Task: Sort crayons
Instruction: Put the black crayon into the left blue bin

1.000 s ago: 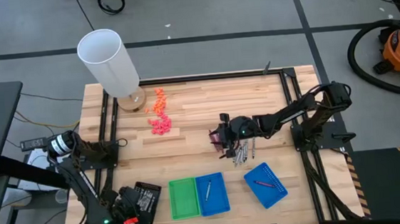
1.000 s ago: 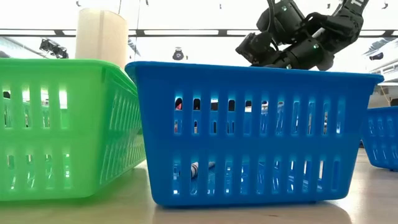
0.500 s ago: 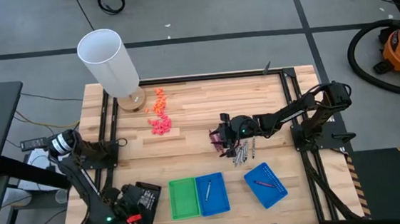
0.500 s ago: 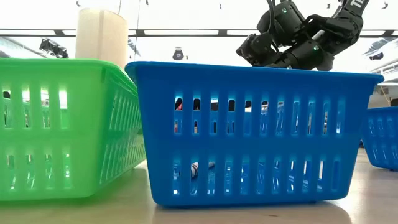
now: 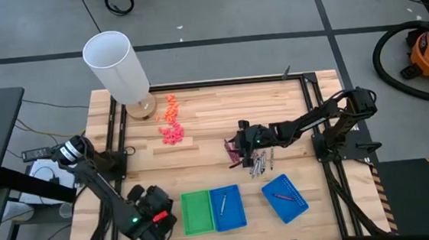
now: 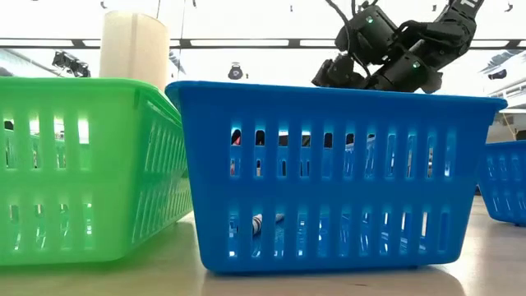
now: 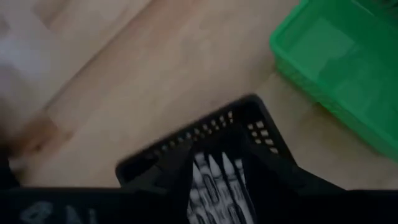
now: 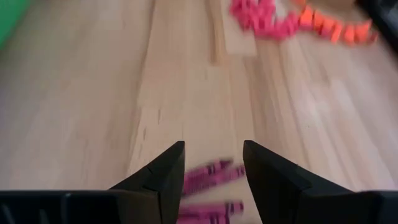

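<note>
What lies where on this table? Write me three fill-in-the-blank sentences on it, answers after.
1. The blue tray touching the green tray holds ___ crayon.
2. The right gripper, its jaws ___, hangs over the loose crayons.
3. The left gripper hovers at the black tray; the tray nearest that one is the ___ one.

Missing words: one; open; green.

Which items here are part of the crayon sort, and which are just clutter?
Job: crayons piled mid-table; right claw open over the magenta ones; green tray; blue tray with one crayon; second blue tray; black tray with silver crayons.

Clutter: orange and pink bits; white cylinder.
</note>
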`<state>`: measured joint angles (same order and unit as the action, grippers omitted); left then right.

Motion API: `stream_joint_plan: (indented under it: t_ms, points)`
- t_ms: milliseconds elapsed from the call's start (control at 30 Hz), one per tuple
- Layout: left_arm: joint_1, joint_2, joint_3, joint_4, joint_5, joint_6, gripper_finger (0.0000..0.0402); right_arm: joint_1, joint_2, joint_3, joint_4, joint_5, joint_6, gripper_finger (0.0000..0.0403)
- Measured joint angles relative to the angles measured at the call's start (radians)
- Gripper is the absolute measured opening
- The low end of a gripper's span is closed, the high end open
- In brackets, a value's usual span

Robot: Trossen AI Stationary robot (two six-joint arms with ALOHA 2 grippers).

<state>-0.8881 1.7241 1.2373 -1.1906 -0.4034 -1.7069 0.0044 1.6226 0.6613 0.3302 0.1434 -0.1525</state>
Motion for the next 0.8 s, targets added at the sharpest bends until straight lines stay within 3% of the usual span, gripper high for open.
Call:
stream_joint_plan:
  t_ms: [367,800]
  points:
    - [0.114,0.000,0.000,-0.032,-0.050,0.253,0.0146,-0.009,-0.001,0.071,-0.244,0.107,0.026,0.0173]
    - [0.147,0.001,-0.001,-0.026,-0.114,0.362,0.0146,-0.167,-0.001,0.149,-0.390,0.073,0.075,0.0167]
